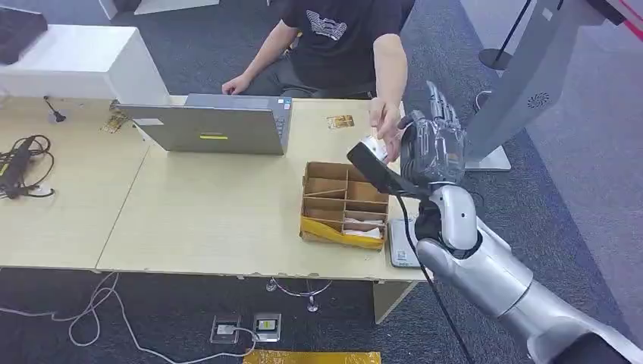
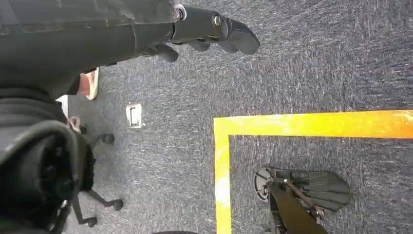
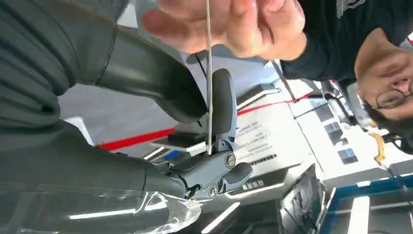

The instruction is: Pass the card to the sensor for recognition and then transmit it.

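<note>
Pinching card edge-on, fingers meet person's hand.

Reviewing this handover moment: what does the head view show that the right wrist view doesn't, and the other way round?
Head view alone: the table, the laptop and the cardboard divider box.

Right wrist view alone: the card seen edge-on, pinched between the thumb and a finger of the right hand, with the person's hand gripping its far end.

Both: the right hand, the card, the person's hand.
</note>
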Robot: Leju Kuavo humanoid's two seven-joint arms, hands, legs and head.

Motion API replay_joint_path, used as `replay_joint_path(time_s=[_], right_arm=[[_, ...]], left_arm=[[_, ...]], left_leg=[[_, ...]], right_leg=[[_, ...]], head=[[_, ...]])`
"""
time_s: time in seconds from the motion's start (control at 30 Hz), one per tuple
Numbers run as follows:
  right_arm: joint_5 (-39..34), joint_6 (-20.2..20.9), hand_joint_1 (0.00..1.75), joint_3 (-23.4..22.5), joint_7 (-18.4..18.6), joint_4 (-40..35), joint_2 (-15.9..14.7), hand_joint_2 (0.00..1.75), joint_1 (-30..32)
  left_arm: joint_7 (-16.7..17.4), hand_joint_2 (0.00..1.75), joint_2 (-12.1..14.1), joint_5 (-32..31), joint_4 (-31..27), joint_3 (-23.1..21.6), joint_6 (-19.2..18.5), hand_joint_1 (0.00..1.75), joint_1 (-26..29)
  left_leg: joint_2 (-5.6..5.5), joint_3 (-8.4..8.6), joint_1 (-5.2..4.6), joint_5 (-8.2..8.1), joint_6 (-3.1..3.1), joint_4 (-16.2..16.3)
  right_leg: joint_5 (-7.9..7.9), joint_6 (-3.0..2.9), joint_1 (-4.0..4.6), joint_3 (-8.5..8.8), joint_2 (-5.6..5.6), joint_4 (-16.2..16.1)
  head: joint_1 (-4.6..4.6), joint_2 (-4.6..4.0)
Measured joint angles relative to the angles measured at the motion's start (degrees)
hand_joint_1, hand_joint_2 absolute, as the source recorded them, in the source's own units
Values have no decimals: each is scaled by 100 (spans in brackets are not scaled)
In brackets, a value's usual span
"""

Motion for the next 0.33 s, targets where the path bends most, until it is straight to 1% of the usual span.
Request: replay_joint_path(time_s=[0.13,0.23,0.33], right_arm=[[-228,53,175,61,-57,293,90,175,-73],[-278,26,175,94,-140,545,177,175,-119],[-276,24,175,151,-153,755,245,175,-181]], left_arm=[[-94,0,-6,96,0,4,26,0,-9],[-87,0,-15,151,0,13,26,0,14],[-2,0,-17,210,0,28,20,0,63]], left_leg=[[0,-1,0,0,0,0],[-1,-2,0,0,0,0],[-1,-2,0,0,0,0]], right_leg=[[0,0,0,0,0,0],[0,0,0,0,-1,1],[0,0,0,0,-2,1]], head=[[-2,0],[0,0],[0,0]])
